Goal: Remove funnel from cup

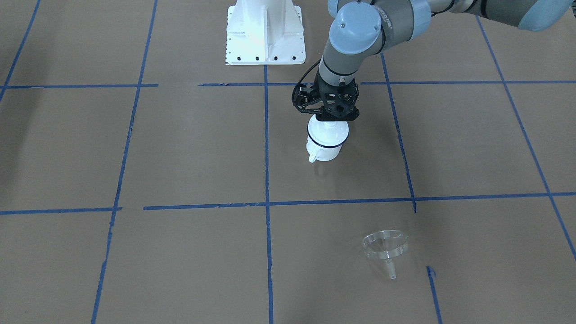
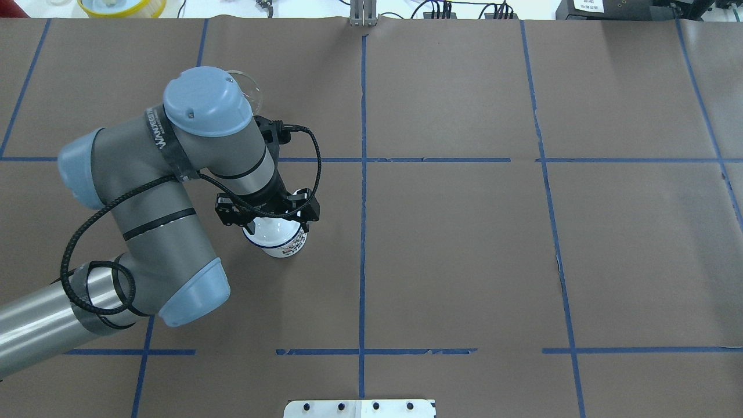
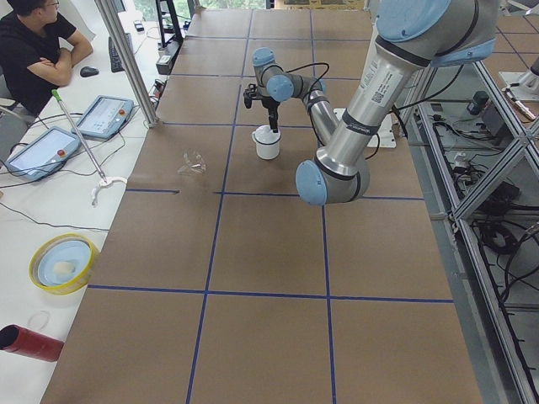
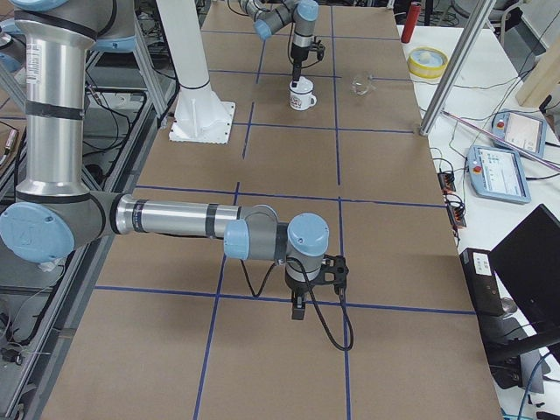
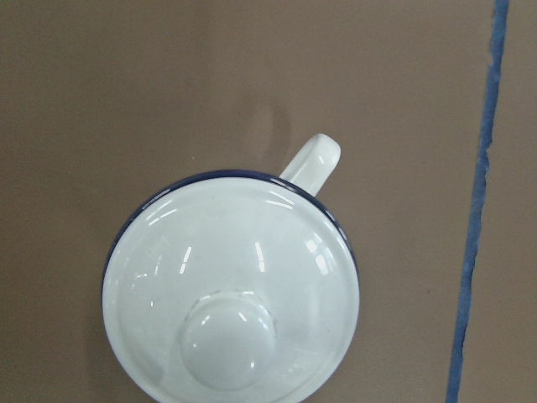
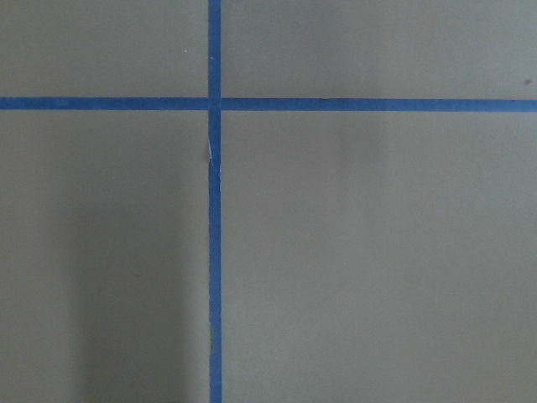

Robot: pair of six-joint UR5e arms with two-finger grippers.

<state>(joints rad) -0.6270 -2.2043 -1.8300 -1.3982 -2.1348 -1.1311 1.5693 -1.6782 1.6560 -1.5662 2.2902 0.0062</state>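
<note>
The cup [image 1: 325,148], a white mug with a dark blue rim, stands upright on the table, with a white domed lid [image 5: 235,285] with a knob on it. The funnel [image 1: 385,248] is clear and lies on its side on the table, well apart from the cup. It also shows partly behind the arm in the overhead view [image 2: 251,93]. My left gripper [image 1: 335,118] hangs straight above the lid and looks open and empty. My right gripper [image 4: 297,308] points down at bare table far from the cup; it is open.
The white robot base [image 1: 265,31] stands behind the cup. A yellow bowl [image 3: 63,263], a red cylinder [image 3: 29,341], tablets and a seated operator [image 3: 38,50] are beside the table on the funnel's side.
</note>
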